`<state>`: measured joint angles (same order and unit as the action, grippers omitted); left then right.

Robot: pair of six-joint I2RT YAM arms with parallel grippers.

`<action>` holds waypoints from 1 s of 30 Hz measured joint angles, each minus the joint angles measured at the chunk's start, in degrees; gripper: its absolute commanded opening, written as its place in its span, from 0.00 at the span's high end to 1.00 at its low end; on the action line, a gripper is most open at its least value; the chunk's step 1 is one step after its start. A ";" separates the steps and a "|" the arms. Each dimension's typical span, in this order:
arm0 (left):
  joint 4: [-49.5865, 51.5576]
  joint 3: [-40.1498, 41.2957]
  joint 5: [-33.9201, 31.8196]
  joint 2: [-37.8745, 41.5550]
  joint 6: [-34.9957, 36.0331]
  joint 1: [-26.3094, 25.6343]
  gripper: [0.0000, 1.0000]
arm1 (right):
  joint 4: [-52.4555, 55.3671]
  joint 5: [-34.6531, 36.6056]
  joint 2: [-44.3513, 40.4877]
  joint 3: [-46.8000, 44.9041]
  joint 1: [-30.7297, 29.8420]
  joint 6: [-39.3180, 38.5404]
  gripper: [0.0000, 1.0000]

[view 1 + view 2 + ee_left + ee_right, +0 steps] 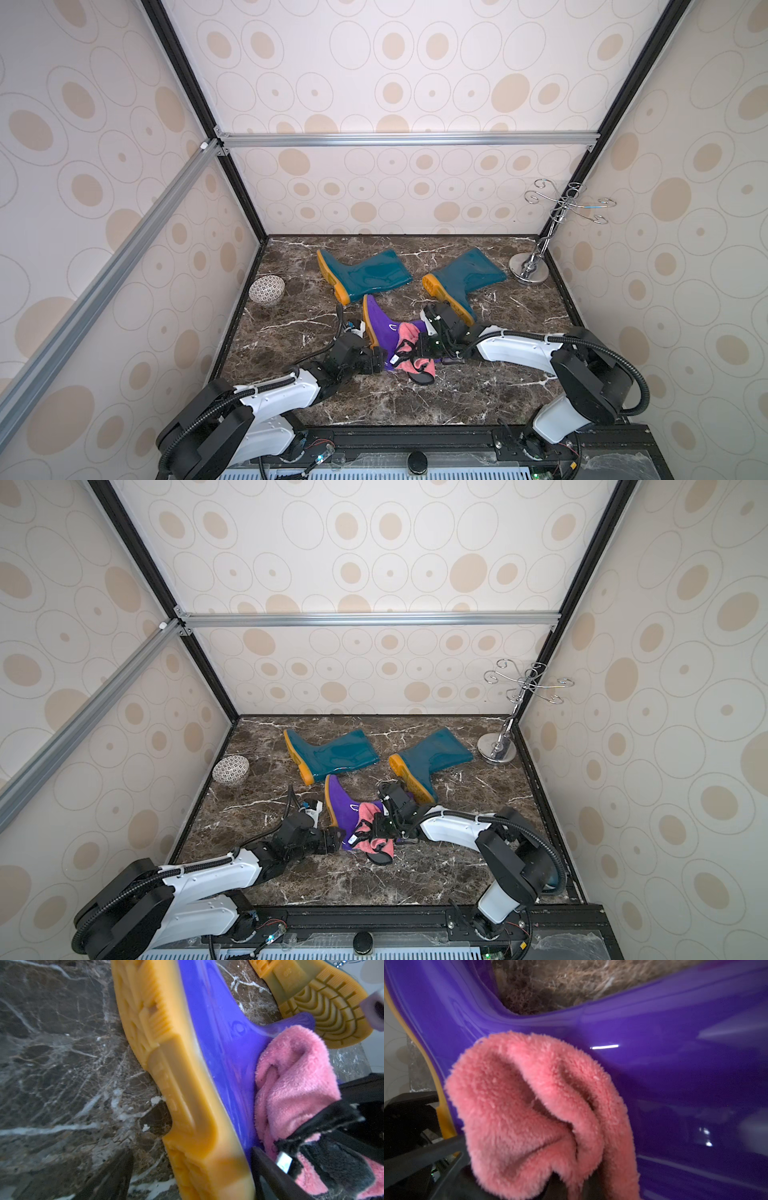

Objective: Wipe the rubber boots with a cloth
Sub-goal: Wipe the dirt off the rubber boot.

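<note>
A purple rubber boot (384, 328) (347, 804) lies on its side near the middle of the marble table, yellow sole (176, 1076) facing left. My left gripper (376, 359) (191, 1167) stands open astride its heel: one finger (116, 1180) is clear of the sole, the other lies against the purple upper. The pink cloth (409, 332) (533, 1105) is bunched on the boot's ankle (675, 1064), with my right gripper (415, 351) (566, 1188) shut on it. Two teal boots (370, 272) (465, 270) lie on their sides behind.
A patterned bowl (267, 291) sits by the left wall. A chrome hook stand (528, 268) stands in the back right corner. Papered walls close in three sides of the table. The right teal boot's sole (324, 1007) is close behind my right wrist.
</note>
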<state>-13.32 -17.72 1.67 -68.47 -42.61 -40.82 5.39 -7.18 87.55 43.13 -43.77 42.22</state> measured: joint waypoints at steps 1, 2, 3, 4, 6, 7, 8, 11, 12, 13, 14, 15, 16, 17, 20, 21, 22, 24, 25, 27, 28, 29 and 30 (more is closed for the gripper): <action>-0.09 0.07 0.00 0.00 0.00 0.00 0.13 | 1.33 2.47 -2.34 -0.94 0.15 0.15 1.00; -0.17 0.11 0.02 0.00 0.00 0.00 0.13 | 3.52 5.46 -5.03 -1.51 0.42 0.35 1.00; -0.20 0.13 0.02 0.00 0.00 0.00 0.13 | 5.68 8.22 -7.21 -1.77 0.85 0.44 1.00; -0.20 0.13 0.00 0.00 0.00 0.00 0.13 | 8.44 11.19 -9.44 -1.79 1.53 0.39 1.00; -0.20 0.13 0.00 0.00 0.00 0.00 0.13 | 13.11 15.23 -12.59 -1.79 3.52 -0.22 1.00; -0.20 0.13 0.00 0.00 0.02 0.00 0.13 | 15.19 16.24 -13.86 -1.81 4.57 -1.18 1.00; -0.20 0.13 0.00 0.00 0.02 0.00 0.13 | 16.22 16.55 -14.80 -1.95 5.44 -2.21 1.00; -0.20 0.13 -0.02 0.00 0.04 0.00 0.13 | 16.00 11.32 -16.35 -3.02 6.05 -6.12 1.00; -0.17 0.13 -0.02 0.00 0.04 0.00 0.13 | 15.52 9.22 -16.11 -3.21 5.66 -6.82 1.00; -0.17 0.13 -0.02 0.00 0.04 0.00 0.13 | 14.93 6.67 -15.58 -3.28 5.07 -7.58 1.00; -0.17 0.13 -0.02 0.00 0.04 0.00 0.13 | 14.05 4.33 -14.84 -3.26 4.33 -8.26 1.00; -0.17 0.13 -0.02 0.00 0.04 0.00 0.13 | 13.05 2.51 -14.05 -3.21 3.50 -8.70 1.00; -0.20 0.15 -0.02 0.00 0.04 0.00 0.12 | 11.65 0.44 -12.96 -3.17 2.34 -9.01 1.00; -0.35 0.24 -0.02 0.00 0.02 0.00 0.13 | 9.97 -1.40 -11.69 -3.06 0.96 -9.09 1.00; -0.90 0.57 0.00 -0.02 -0.02 0.00 0.13 | 3.39 -7.15 -6.32 -2.27 -2.60 -7.58 1.00; -0.98 0.57 0.00 -0.13 -0.02 0.00 0.13 | 1.09 -8.90 -3.96 -1.77 -3.52 -6.73 1.00; -1.14 0.57 0.04 -0.31 0.00 0.00 0.13 | -1.27 -10.84 -1.07 -0.87 -4.50 -5.79 1.00; -1.36 0.55 0.17 -0.63 -0.02 0.00 0.13 | -4.22 -13.20 3.80 1.49 -6.08 -4.35 1.00; -1.29 0.55 0.13 -0.66 0.00 0.00 0.13 | -4.94 -13.64 5.29 2.60 -6.73 -3.87 1.00; -0.55 0.55 -0.04 -0.66 0.00 0.02 0.13 | -6.45 -13.64 6.45 4.02 -8.00 -2.73 1.00; -0.33 0.55 -0.15 -0.63 0.00 0.02 0.12 | -7.30 -13.05 6.38 4.17 -8.44 -2.19 1.00; -0.15 0.55 -0.28 -0.61 0.02 0.02 0.13 | -7.78 -11.96 6.10 4.11 -8.70 -1.57 1.00; -0.02 0.55 -0.35 -0.61 0.02 0.02 0.12 | -7.98 -10.93 5.84 3.82 -8.70 -1.03 1.00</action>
<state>-13.34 -17.17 1.32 -69.08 -42.59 -40.80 -2.59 -18.11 93.38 46.96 -52.47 41.19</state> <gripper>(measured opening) 0.875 0.081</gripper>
